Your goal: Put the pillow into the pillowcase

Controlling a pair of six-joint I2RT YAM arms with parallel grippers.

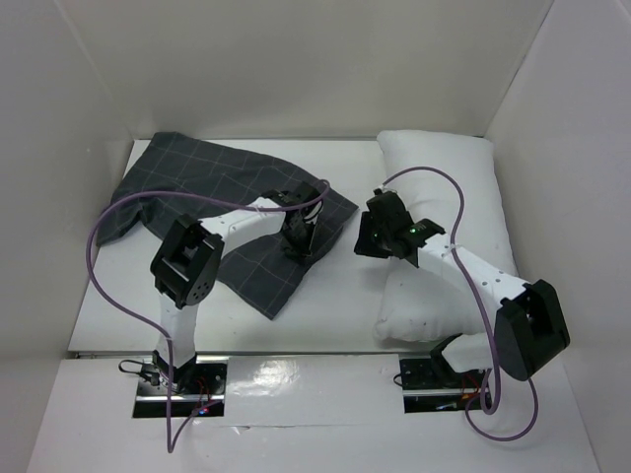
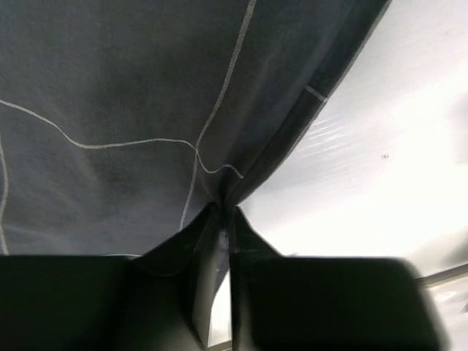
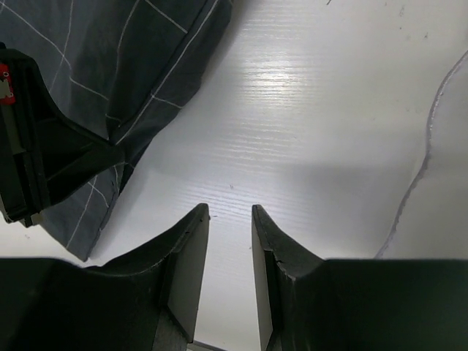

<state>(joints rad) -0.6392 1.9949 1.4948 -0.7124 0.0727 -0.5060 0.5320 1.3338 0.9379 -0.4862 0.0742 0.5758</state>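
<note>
Pillowcase [image 1: 197,177] lies rumpled, charcoal, light-gridded.

One pillow [image 1: 434,163], one pillowcase [image 1: 197,182]

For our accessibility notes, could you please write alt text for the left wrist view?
The left gripper is shut on the edge of the dark grey, grid-lined pillowcase, which fills the upper left; the white table shows to the right.

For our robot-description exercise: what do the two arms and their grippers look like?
The left arm and right arm have white links, chunky black joints and a looping purple cable each. The left gripper and right gripper have black tapered fingers.
</note>
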